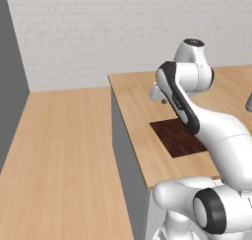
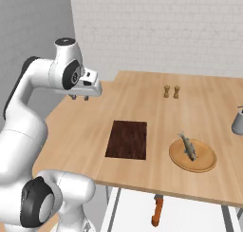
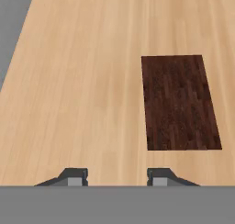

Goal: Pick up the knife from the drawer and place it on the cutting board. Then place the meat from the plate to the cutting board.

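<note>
Above the near left part of the counter (image 2: 142, 91), at the left of the right base view, the gripper (image 2: 79, 97) hangs with nothing between its fingers; in the hand view the two tips stand parted over bare wood, so I take it as released and empty. The cutting board (image 2: 126, 139) lies flat and bare near the counter's front edge, right of centre in the hand view and partly behind the arm in the left base view. To its right in the right base view sits the plate (image 2: 207, 164), with the meat (image 2: 188, 146) lying across it. Two small shakers (image 2: 171, 91) stand further back, and a grey pot-like thing (image 2: 238, 120) is cut off at the right edge.

By my reading the first step is barely started: the knife (image 2: 156, 212) is not yet fetched. An orange-brown handle shows below the counter's front edge, at the bottom of the right base view, inside what looks like the opened drawer (image 2: 114, 212). The next move would call for bringing the gripper out past the counter's edge and well down to that handle, fingers straddling it.

Much is hard to make out. The knife's blade is hidden under the counter's lip, so I cannot tell how it lies. The drawer is seen only in part, its depth unclear. What the meat really is is clearer; it reads as a small greyish fish.
</note>
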Robot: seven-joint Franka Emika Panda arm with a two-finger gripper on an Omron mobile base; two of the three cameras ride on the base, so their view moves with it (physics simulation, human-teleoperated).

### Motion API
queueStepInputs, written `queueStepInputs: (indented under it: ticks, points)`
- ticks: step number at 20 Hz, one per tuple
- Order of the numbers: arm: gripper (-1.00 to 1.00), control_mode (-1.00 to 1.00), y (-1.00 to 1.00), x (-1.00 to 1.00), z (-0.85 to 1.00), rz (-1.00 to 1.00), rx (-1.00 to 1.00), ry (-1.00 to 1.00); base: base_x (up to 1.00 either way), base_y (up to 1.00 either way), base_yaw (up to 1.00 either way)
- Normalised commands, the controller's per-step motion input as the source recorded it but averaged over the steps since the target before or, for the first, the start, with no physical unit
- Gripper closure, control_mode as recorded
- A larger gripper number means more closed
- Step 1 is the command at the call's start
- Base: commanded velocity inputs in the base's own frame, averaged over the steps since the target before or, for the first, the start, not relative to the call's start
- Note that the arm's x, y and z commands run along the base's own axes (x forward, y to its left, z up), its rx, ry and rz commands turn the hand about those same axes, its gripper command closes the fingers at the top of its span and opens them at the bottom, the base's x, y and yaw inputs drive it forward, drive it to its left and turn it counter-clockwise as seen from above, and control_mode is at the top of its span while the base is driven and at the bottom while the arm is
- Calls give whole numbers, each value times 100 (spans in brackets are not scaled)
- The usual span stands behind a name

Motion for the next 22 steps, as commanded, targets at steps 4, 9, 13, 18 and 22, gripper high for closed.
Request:
queueStepInputs:
  ticks: [4,9,13,18,22]
  points:
    - [-100,-100,-3,-38,-2,0,1,-10,0,0,0]
    - [-100,-100,-68,-65,-5,-17,17,-4,0,0,0]
    - [-100,-100,-73,-64,-1,-21,15,-1,0,0,0]
    - [-100,-100,-67,-33,-20,-23,8,1,0,0,0]
    - [-100,-100,-81,0,-45,-14,0,5,0,0,0]
